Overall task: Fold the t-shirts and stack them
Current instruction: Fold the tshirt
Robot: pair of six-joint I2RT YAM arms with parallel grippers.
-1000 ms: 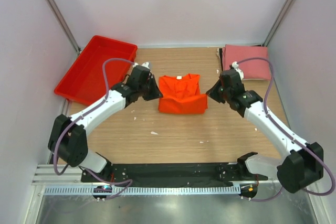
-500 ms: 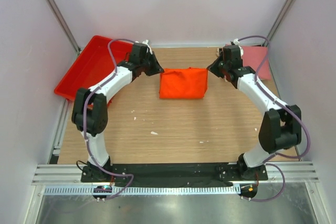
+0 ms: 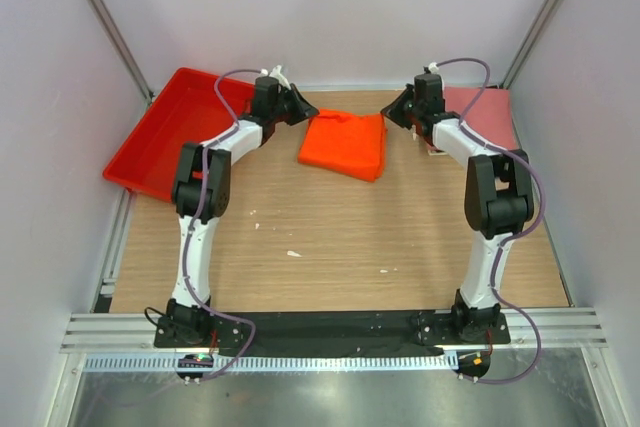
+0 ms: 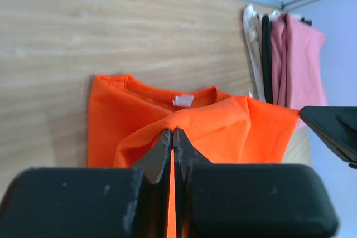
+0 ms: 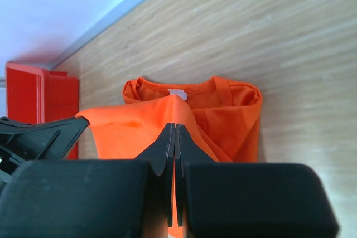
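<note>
Pale walls close in a wooden table [image 3: 330,237] on three sides; its boards show only a few white specks. A red tray [image 3: 150,142] sits at the far left, apart from the cloth.

The orange shirt [image 3: 345,144] lies at the far middle of the table, between the two arms. Its collar half rests flat, while a doubled layer is raised above it. The pink shirt [image 3: 492,115] lies folded in the far right corner, just beside the right arm. It looks parked there so the stack can be built on or with it.

The left gripper [image 3: 303,110] is clamped tight on the raised fold's left end, and the right gripper [image 3: 392,112] is clamped on its right end. Pinching both ends probably keeps the layer taut and level, so it can be laid down without a crease. The fold seems about halfway done.

The white neck label [image 4: 183,100] shows at the collar, uncovered.
</note>
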